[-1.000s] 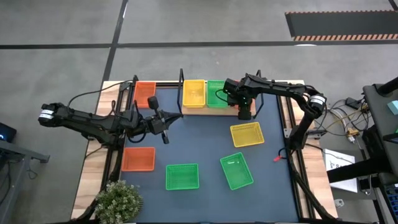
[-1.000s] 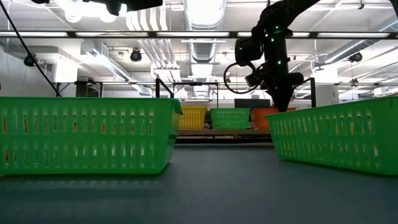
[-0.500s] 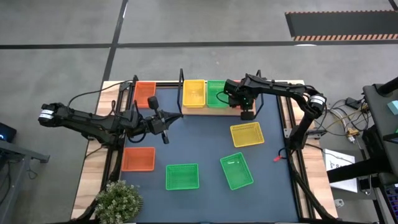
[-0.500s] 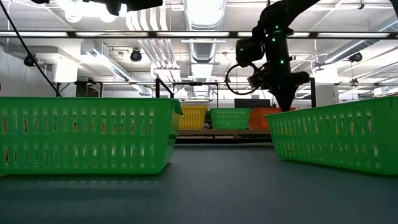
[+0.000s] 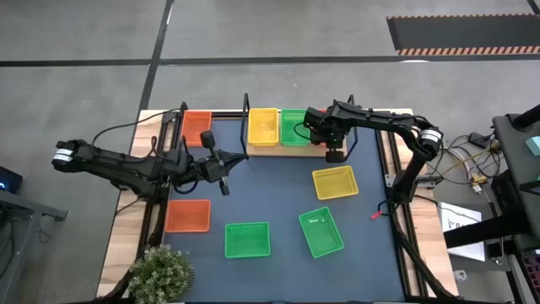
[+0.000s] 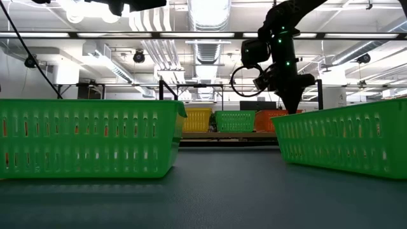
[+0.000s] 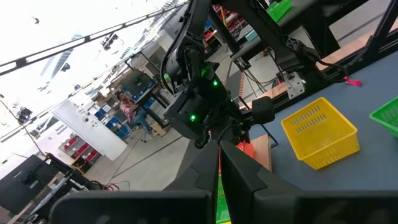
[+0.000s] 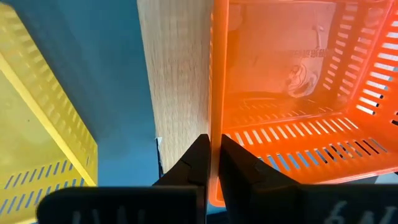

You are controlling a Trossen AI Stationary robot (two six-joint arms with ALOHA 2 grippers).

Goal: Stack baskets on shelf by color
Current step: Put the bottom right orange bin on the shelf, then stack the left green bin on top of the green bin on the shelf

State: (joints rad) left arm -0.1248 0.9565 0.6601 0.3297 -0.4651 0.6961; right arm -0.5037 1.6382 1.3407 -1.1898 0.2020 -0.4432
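At the shelf, right hand shut tight on red-orange basket wall.

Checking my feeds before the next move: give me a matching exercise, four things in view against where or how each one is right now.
Things:
1. right gripper
2. left gripper
3. lone yellow plastic mesh basket
4. green potted plant

Places or states:
A. at the table corner far from the shelf, on the left arm's side
B. shut on nothing, over the left part of the dark blue tabletop
C. on the tabletop, just in front of the shelf's right end
D. shut on the wall of a red-orange plastic mesh basket on the light wooden shelf

Pairs: 1-D, 2-B, 3-C, 4-A
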